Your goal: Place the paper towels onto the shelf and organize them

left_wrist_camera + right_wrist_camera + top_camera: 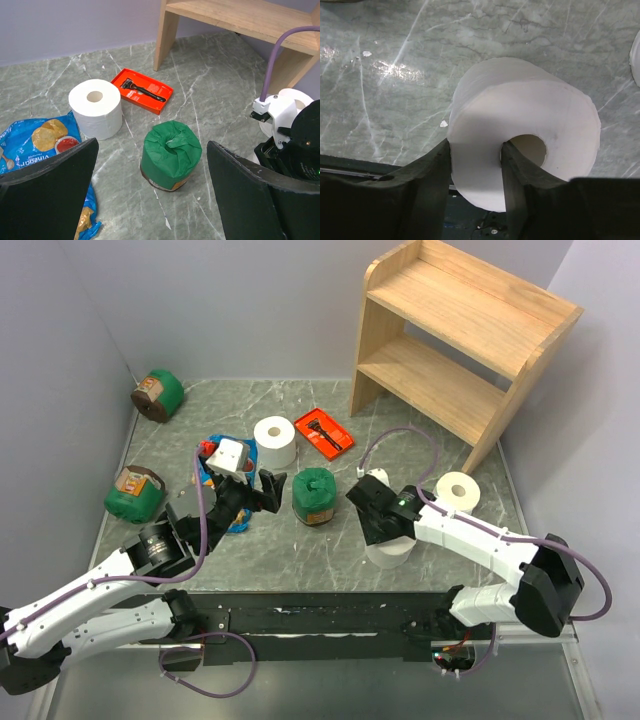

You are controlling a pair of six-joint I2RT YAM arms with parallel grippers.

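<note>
None of the placing was done: both tiers of the shelf point(465, 335) were bare and all three towels were on the table point(330, 405), so the whole task remained. The right gripper point(476, 150) was clamped on the near roll point(540, 110), with one finger in its core and the other outside its wall. That roll stood upright at the table's near edge, just beside the black rail point(330, 620). The right roll point(458, 490) stood between it and the shelf's front leg, close by the right arm, and would likely crowd a straight carry. The far roll point(275, 440) stood near the razor tray point(324, 432). The left gripper point(268, 492) hung with jaws wide apart, holding nothing, near the green-wrapped roll. Bare marble lay between green-wrapped roll and shelf, which I judged the best lane. The right wall hemmed in the shelf's far side.
</note>
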